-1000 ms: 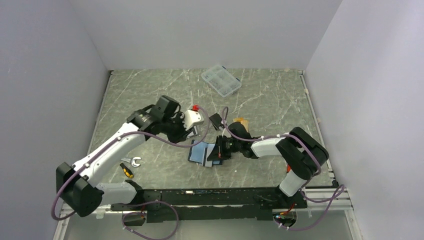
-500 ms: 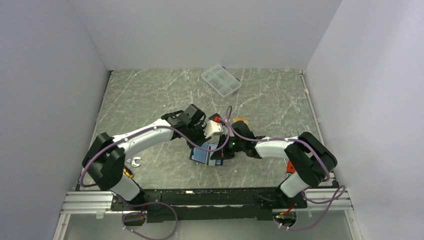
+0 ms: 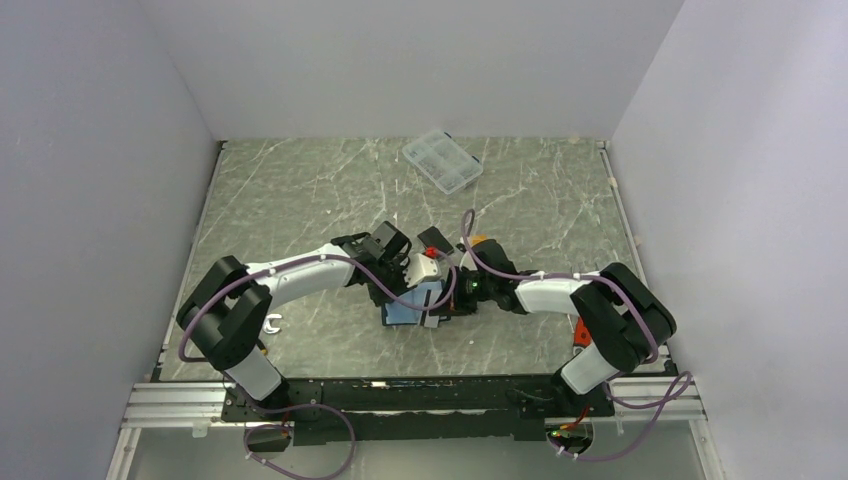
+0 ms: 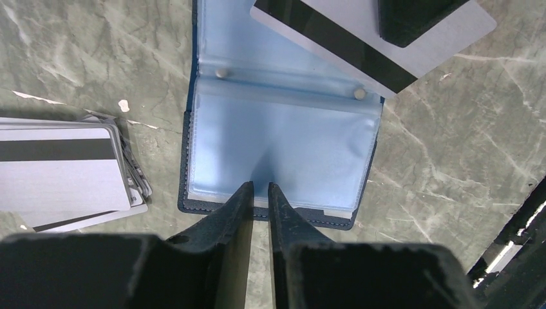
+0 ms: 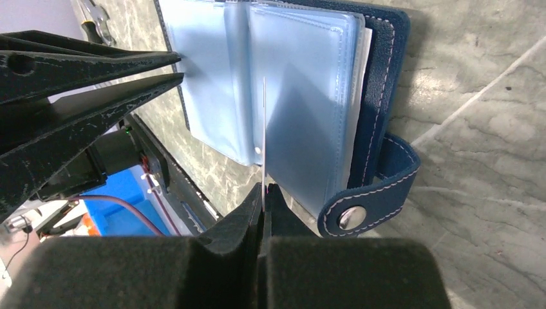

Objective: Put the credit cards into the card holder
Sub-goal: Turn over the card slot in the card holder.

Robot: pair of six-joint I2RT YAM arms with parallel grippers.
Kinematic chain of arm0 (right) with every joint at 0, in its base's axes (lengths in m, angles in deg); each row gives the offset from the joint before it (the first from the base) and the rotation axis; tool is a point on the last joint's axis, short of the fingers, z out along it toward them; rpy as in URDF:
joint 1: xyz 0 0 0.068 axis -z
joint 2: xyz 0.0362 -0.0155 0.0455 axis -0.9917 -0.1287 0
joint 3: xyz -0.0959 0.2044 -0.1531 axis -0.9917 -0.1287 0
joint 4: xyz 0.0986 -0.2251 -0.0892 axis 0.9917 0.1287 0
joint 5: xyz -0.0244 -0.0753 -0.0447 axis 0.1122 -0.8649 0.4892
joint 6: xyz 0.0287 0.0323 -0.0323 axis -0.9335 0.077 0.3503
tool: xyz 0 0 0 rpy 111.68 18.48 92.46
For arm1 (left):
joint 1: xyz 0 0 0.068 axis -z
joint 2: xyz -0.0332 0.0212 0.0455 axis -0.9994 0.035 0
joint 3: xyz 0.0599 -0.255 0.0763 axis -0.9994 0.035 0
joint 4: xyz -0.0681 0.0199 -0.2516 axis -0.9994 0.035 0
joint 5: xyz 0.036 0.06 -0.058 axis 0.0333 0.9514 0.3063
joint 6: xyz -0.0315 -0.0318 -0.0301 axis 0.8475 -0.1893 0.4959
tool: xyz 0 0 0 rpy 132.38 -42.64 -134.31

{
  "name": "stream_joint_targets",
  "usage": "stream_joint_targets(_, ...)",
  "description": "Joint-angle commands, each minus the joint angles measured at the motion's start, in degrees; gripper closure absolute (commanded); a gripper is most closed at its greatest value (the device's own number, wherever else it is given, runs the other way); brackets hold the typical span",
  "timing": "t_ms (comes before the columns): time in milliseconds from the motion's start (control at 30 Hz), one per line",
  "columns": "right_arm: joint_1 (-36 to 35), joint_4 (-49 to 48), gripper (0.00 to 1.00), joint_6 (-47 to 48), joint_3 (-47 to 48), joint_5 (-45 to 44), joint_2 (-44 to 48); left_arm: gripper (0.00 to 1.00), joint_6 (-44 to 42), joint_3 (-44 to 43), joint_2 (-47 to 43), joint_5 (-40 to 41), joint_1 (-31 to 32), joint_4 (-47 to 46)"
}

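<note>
The card holder (image 4: pixel 283 129) lies open on the table, light blue sleeves up, navy cover beneath. My left gripper (image 4: pixel 259 188) has its tips at the holder's near edge, with only a narrow gap between the jaws. Whether a sleeve sits between them I cannot tell. From the opposite side, my right gripper (image 5: pixel 263 190) is shut on a silver credit card (image 5: pixel 264 129) with a dark stripe. That card stands edge-on over the sleeves, beside the snap tab (image 5: pixel 367 199). A stack of further credit cards (image 4: pixel 64 167) lies behind the holder.
A clear plastic compartment box (image 3: pixel 443 161) sits at the back of the table. A small wrench (image 3: pixel 270 322) lies near the left arm's base. An orange-gold card (image 3: pixel 483 241) rests behind the right gripper. Both arms crowd the middle of the table.
My left arm has swung right and down to the holder's edge, and its jaws have narrowed. The right gripper has shifted slightly over the holder, still holding its card.
</note>
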Motion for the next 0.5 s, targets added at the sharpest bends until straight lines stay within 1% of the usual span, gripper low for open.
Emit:
stream_joint_targets(0,1.23,-0.96,1.00,0.59,-0.62,0.60,-0.58,0.81,-0.33,-0.98,1.11,-1.43,0.02,-1.63)
stream_joint_targets(233,4.54,-3.16,1.00,-1.08,-0.50,5.70,1.53,0.85,-1.14,0.12,2.02,-2.05,-0.01,-2.44)
stream_joint_targets(467,5.79,-2.74,1.00,-1.05,1.01,4.77,2.27,0.87,-1.67,0.90,1.77,-1.89,-0.05,-3.34)
